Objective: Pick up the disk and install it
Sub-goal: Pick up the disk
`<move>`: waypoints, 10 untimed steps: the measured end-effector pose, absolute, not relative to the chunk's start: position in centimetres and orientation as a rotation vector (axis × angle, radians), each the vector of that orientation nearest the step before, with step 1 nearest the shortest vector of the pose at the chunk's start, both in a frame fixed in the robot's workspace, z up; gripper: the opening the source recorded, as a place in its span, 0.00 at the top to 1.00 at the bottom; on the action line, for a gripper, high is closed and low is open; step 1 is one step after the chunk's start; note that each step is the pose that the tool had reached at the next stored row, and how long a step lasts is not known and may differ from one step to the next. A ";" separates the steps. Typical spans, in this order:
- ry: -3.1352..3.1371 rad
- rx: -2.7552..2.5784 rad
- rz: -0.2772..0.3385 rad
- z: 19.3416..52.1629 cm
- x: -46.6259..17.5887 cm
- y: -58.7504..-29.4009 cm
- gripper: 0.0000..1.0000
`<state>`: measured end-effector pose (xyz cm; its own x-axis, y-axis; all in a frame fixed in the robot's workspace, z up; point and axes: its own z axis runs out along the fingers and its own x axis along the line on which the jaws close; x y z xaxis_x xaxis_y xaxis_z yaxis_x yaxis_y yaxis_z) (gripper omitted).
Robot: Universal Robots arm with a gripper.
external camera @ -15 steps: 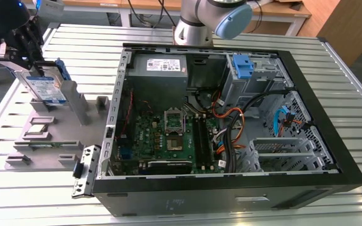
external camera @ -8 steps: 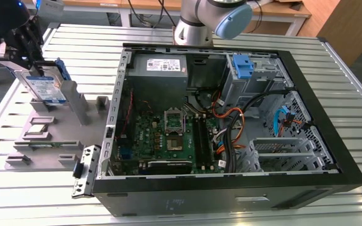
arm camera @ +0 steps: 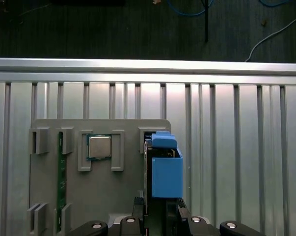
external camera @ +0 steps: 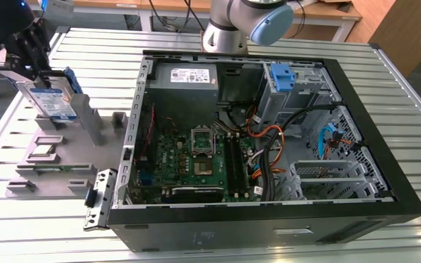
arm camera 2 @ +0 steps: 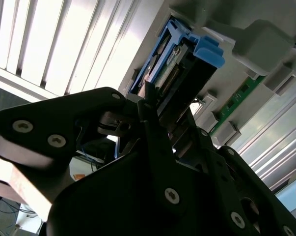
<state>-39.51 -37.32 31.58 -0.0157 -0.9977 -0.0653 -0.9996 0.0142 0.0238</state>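
The disk (external camera: 55,103) stands upright over the grey fixture plate (external camera: 50,181) on your ribbed metal table (external camera: 42,230), beside the open computer case (external camera: 269,219). Your gripper (external camera: 41,79) clamps its top edge, fingers closed on both faces. Beyond the table lies dark floor (arm camera: 138,29) with cables (arm camera: 280,29).

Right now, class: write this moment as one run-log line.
stage: pick | gripper: shut on disk | disk: on edge at grey parts fixture | computer case: open, disk not installed
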 end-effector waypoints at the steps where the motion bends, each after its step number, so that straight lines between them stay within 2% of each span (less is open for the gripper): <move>1: 2.215 -2.183 0.098 31.7 -39.5 -37.3 0.65; 10: 2.215 -2.182 0.097 33.6 -39.5 -37.3 0.65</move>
<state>-39.51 -37.32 33.65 -0.0157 -0.9977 -0.0656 -0.9996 0.0142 0.0232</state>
